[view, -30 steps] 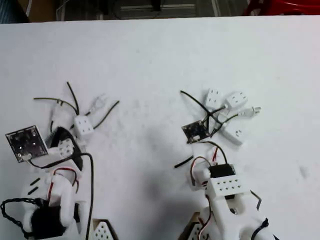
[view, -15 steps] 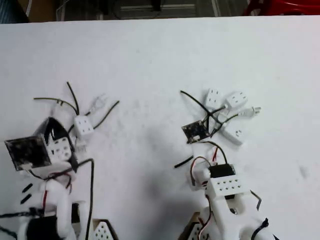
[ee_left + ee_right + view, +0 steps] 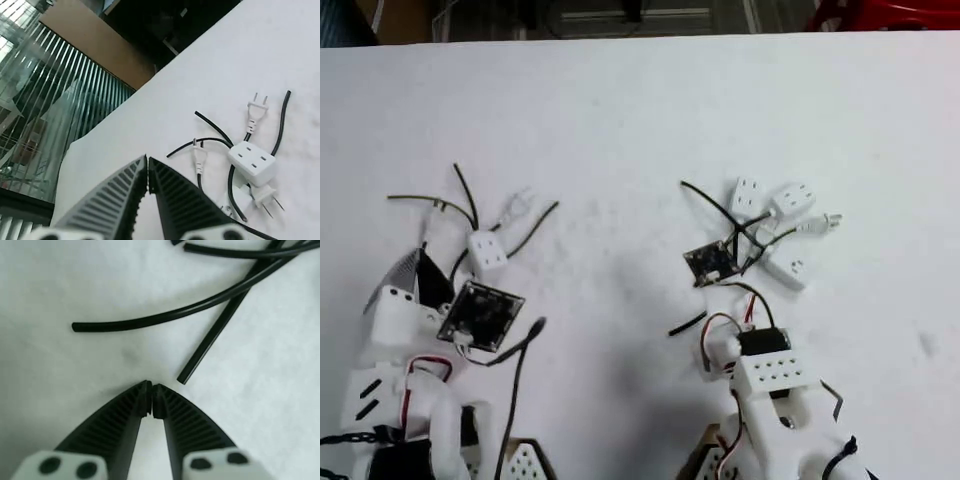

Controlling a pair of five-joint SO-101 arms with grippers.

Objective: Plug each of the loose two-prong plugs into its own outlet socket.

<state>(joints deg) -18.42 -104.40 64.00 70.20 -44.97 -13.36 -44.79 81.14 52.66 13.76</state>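
A white outlet socket [image 3: 487, 250] lay slots-up on the white table [image 3: 620, 120] ahead of the left arm, with short black cords [image 3: 430, 202] fanned around it. In the left wrist view, one loose plug [image 3: 256, 111] lay just beyond that socket with its prongs pointing away. A second plug [image 3: 199, 156] lay close beside the socket, and a third plug [image 3: 264, 193] sat against its near corner. Well apart, ahead of the right arm, a socket cluster [image 3: 793, 199] of three white blocks lay among crossed cords, and a right-side plug [image 3: 817, 225] rested between the blocks. The left gripper [image 3: 148, 170] was raised above the table on the near side of the outlet socket, its ribbed jaws together and holding nothing. The right gripper [image 3: 151, 400] hung low over the table, jaws likewise together and empty, its tips just beside the cut end of a black cord piece [image 3: 200, 357].
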